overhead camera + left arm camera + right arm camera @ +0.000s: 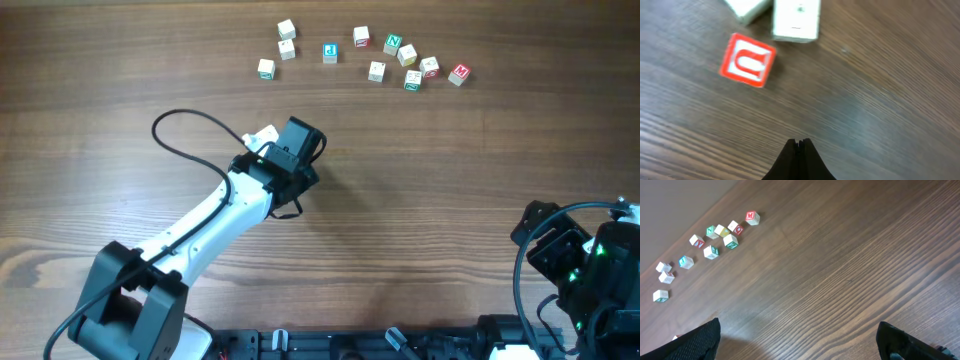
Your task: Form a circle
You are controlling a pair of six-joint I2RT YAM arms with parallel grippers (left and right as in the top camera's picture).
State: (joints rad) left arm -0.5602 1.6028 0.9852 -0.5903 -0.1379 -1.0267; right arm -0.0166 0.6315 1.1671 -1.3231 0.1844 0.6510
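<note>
Left wrist view has the left gripper (pixel 799 146) at the bottom edge, its two dark tips pressed together with nothing between them, over the bare wooden table (pixel 880 100). Just beyond lies the cluster of three letter cubes (pixel 792 22). A red-printed U cube (pixel 747 60) is nearest, and two pale cubes sit just behind it, cut off by the top of the frame. They make no ring. Right wrist view shows the right gripper (pixel 797 342) spread wide and empty, one finger at each lower corner. Far off lie the scattered letter cubes (pixel 715 235) in a loose band. Overhead, that band lies well apart from the cluster, which peeks out beside the left gripper's head.
</note>
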